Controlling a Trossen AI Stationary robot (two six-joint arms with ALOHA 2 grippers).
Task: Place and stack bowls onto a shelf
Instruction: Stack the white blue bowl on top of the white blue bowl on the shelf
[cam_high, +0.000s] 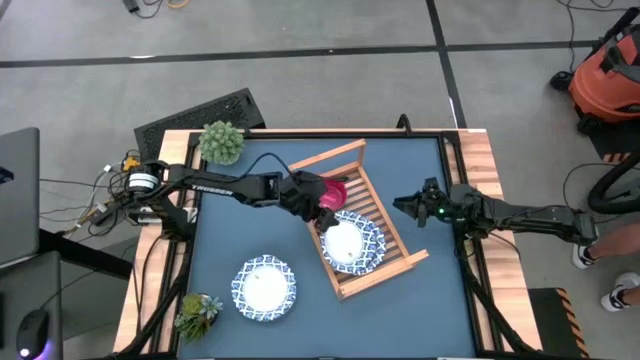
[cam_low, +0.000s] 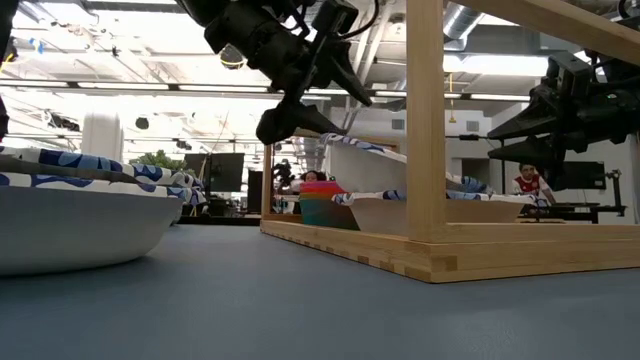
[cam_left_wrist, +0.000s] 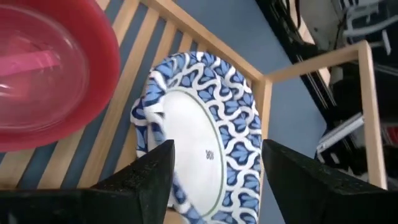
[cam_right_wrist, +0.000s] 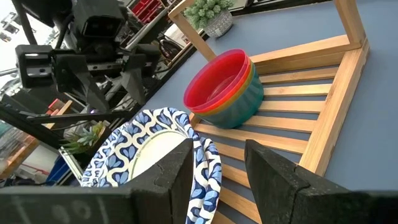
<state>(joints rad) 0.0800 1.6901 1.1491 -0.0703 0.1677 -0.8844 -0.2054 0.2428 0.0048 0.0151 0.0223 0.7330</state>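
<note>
The shelf (cam_high: 385, 235) already carries our nested small bowls (cam_right_wrist: 225, 88) and two patterned dishes (cam_high: 350, 243), just below our left jaws (cam_high: 322, 212), spread wide and empty. Another dish (cam_high: 264, 285) waits on the desk (cam_high: 420, 310). Right jaws (cam_high: 404, 207), apparently parted, hover beside the shelf.

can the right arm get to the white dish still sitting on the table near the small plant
Probably not easily. That white dish lies on the left arm's side, and the wooden shelf stands between it and the right tool, which waits by the table's right edge.
</note>
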